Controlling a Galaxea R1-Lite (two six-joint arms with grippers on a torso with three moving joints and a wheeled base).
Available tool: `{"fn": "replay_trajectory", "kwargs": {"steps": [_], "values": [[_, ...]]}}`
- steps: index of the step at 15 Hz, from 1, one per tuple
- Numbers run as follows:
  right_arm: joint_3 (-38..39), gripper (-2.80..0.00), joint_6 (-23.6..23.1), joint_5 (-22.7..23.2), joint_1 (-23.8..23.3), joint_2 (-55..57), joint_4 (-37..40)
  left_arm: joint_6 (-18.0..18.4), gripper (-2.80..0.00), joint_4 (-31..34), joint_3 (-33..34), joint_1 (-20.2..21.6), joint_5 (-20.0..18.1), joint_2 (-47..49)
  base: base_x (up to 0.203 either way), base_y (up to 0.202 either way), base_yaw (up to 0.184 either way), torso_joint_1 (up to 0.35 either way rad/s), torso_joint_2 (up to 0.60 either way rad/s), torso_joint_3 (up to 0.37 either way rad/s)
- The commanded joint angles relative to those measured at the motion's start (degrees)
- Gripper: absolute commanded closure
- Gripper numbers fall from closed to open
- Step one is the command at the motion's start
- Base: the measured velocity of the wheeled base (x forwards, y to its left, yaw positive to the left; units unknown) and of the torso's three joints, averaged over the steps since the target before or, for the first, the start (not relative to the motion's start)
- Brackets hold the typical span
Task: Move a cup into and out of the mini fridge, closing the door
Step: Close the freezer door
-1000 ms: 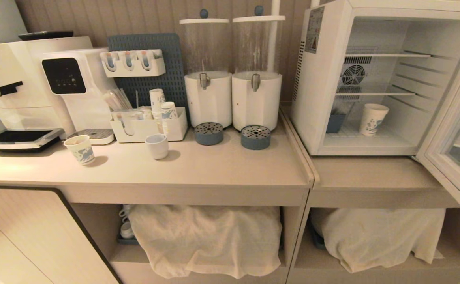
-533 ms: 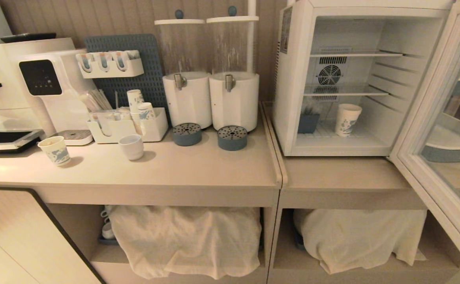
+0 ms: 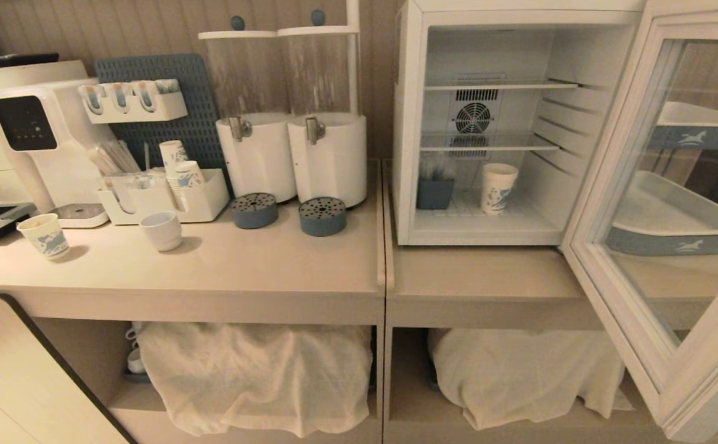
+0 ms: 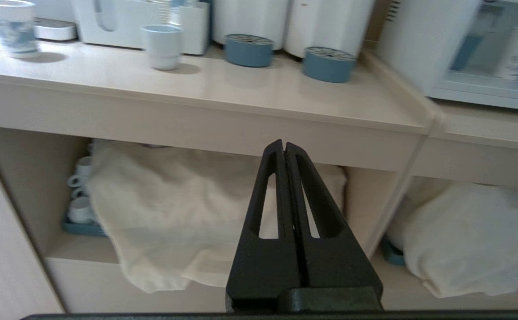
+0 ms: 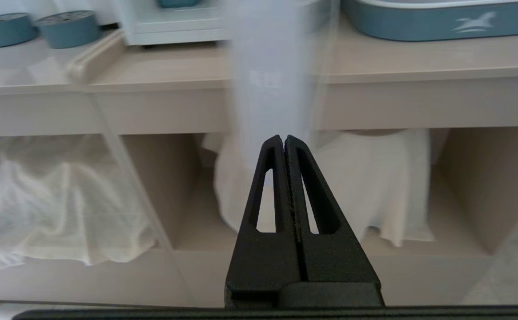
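With both the left gripper (image 4: 284, 146) and right gripper (image 5: 284, 140) pressed shut and empty, well short of the cup (image 3: 498, 188) standing inside the mini fridge (image 3: 411, 123), the wide-swung door (image 3: 673, 259) ahead of the right jaws risks being struck on approach.

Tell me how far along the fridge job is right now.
Done: the cup stands on the floor of the mini fridge. In hand: nothing; the left gripper and right gripper are shut and empty, low in front of the counter. Left: the door hangs wide open, so closing it and taking the cup out remain.
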Motion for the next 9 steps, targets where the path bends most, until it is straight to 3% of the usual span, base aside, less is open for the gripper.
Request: {"fn": "replay_trajectory", "kwargs": {"steps": [1,9], "values": [[0.0,0.0,0.0,0.0,0.1,0.1,0.0,-0.1,0.0,-0.1,2.3,0.0,0.0,-0.2,0.0,-0.191,0.0,0.0,0.0,0.002],[0.0,0.0,0.0,0.0,0.1,0.1,0.0,-0.1,0.0,0.0,2.3,0.0,0.0,-0.2,0.0,-0.192,0.001,0.004,0.0,0.002]]}}
